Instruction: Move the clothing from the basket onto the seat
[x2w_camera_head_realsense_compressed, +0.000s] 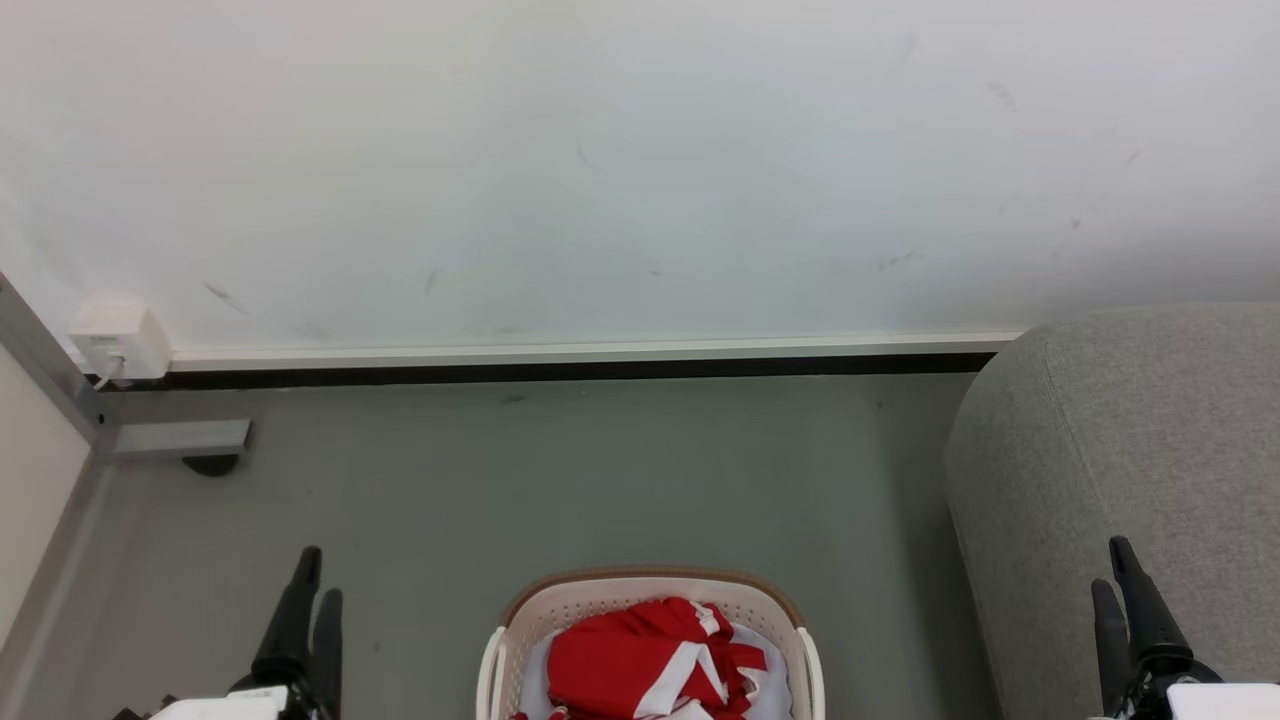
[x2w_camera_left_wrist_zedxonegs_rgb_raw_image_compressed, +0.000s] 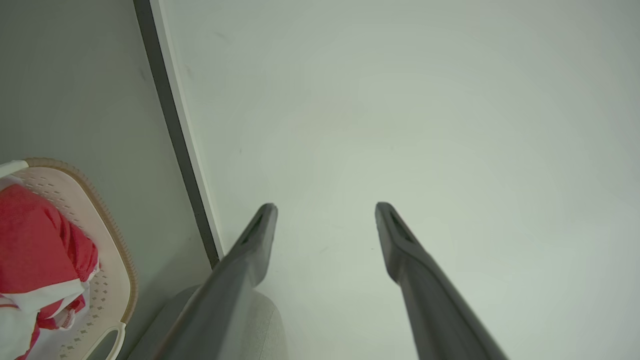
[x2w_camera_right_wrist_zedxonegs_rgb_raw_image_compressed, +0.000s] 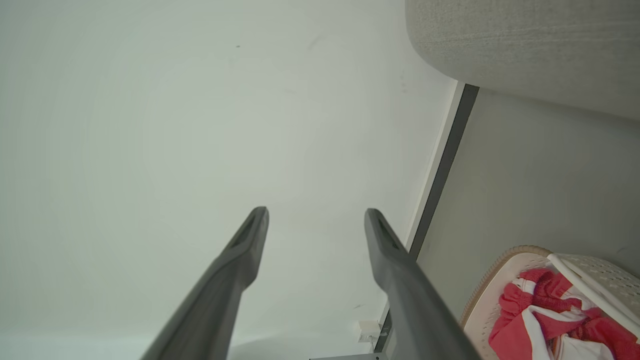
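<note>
In the basket (x2w_camera_head_realsense_compressed: 655, 585): clothing (x2w_camera_head_realsense_compressed: 630, 660) heaped red with white stripes, on top of a white liner (x2w_camera_head_realsense_compressed: 772, 688); apparently nothing lifted out yet.
Basket position: on the grey floor (x2w_camera_head_realsense_compressed: 560, 480), between the two arms, near the seat (x2w_camera_head_realsense_compressed: 1130, 450) on the robot's right.
Left gripper (x2w_camera_head_realsense_compressed: 320, 572): spread wide, empty, pointed toward the wall (x2w_camera_head_realsense_compressed: 600, 180), well apart from the basket.
Right gripper (x2w_camera_head_realsense_compressed: 1110, 564): likewise spread wide and empty, in front of the seat's rounded end.
Risk at the grasp: likely to pinch the liner along with the fabric, or to catch a single fold and leave the rest trailing.
Risk at the lift: could drag or tip the light basket through snagging on the rim or the perforated side.
Risk at the descent: with both grippers outside the rim, an off-centre drop onto the brown edge instead of cloth.
Risk at the transfer: possible brush of the right arm against the seat's side, given the tight room there; possible loss of a dangling sleeve short of the seat, onto the floor.
</note>
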